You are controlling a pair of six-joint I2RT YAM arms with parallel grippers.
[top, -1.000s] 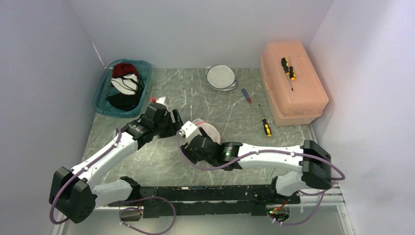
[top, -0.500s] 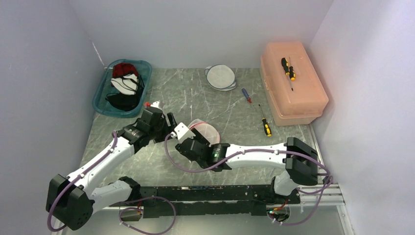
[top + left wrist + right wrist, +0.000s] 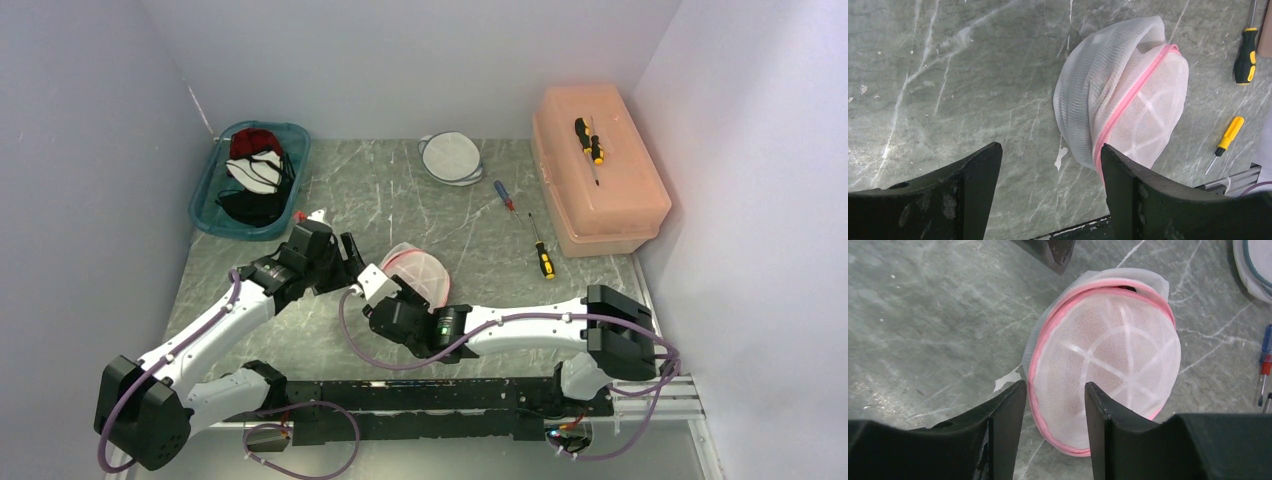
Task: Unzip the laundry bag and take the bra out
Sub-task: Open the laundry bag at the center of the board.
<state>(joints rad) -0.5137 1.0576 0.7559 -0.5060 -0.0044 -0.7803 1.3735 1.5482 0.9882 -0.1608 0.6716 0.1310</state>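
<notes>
While the laundry bag (image 3: 420, 272) is lying domed and seemingly zipped on the table (image 3: 400, 190), the right gripper (image 3: 1054, 386) is hovering over its edge with jaws partly apart and nothing pinched between them. The left gripper (image 3: 1050, 150) is hanging just beside the bag, spread wide and empty. The bra is presumably sitting inside, though the mesh is not showing it clearly. The main risk is coming from the pink zipper band (image 3: 1108, 285): no pull is showing plainly along it, so the right fingers may be heading for bare mesh or the band itself rather than the tab. Nothing is pinning the bag down, and being light and springy, it is likely to slide, tip or lift whole once tugged instead of unzipping. The thin mesh is also inviting a snag or a two-layer pinch, which would be trapping the bra inside.
</notes>
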